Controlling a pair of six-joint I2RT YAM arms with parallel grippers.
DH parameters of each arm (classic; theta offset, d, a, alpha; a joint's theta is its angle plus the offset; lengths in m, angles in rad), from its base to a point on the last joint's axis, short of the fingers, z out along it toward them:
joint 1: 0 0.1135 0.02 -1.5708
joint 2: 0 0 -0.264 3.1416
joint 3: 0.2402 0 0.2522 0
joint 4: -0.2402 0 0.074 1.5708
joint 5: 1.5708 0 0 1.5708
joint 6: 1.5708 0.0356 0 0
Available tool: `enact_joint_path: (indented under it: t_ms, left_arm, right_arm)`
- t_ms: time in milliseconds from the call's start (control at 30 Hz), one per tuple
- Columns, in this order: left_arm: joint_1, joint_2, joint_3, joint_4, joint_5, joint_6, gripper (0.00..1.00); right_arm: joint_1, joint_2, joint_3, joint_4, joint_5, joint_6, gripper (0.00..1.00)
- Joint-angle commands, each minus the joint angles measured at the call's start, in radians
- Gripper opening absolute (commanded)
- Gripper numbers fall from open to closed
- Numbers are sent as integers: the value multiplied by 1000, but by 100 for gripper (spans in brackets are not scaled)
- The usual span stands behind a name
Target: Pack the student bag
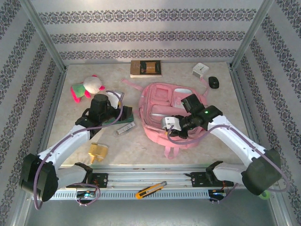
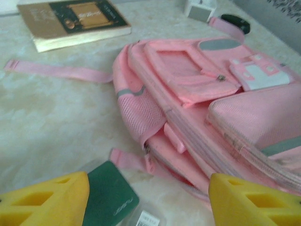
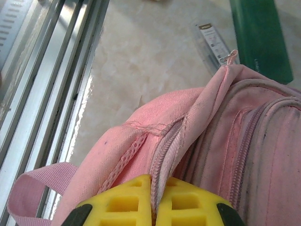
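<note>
Student bag (image 1: 162, 96) lies flat on the marbled table (image 1: 66, 127), right of centre, between the two arms. It is soft pink cloth with padded front pockets, pale zip lines, a mesh side pocket and a small white patch. One flat strap trails off at the far left, and a loop sticks out at the near end.

The right gripper (image 3: 154, 200) has yellow plastic fingers moulded with square hollows. They are pressed together on a fold of the bag's zip edge at its near end, and the fold runs up from them to a small metal zip pull.

The left gripper (image 2: 149, 188) stands wide with nothing between its fingers, just left of the bag. Under it lies a flat dark green case (image 2: 110, 197) with rounded corners, partly covered by one finger. Beside the case a clear packet (image 1: 125, 128) with a barcode label is cut off by the edge of the left wrist view, which is blurred.

At the far edge lie a book (image 1: 146, 68), a white box (image 1: 199, 70) and a black oval thing (image 1: 213, 82) too small to identify. A fuzzy pink, green and white plush toy (image 1: 87, 87) sits far left.
</note>
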Motion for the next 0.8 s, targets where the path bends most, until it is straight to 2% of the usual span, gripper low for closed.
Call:
enact_joint_path:
  t_ms: [0, 133, 500, 533, 633, 767]
  left_arm:
    - [4, -19, -35, -95, -48, 31, 67]
    - [3, -31, -64, -87, -59, 13, 67]
    - [3, -24, -70, -82, -94, -58, 66]
    - [4, -17, -49, -114, -106, -75, 66]
    - [6, -16, -32, -138, -104, -111, 67]
    - [5, -23, -13, -157, -97, -138, 67]
  right_arm:
    - [2, 39, 4, 58, -54, -84, 0]
    - [9, 101, -9, 41, -12, -142, 0]
    - [-6, 166, -86, 180, 80, -157, 0]
    - [-23, 166, -83, 184, 99, -165, 7]
    - [-31, 140, -73, 163, 100, -147, 18]
    - [-22, 77, -37, 88, 73, -65, 45]
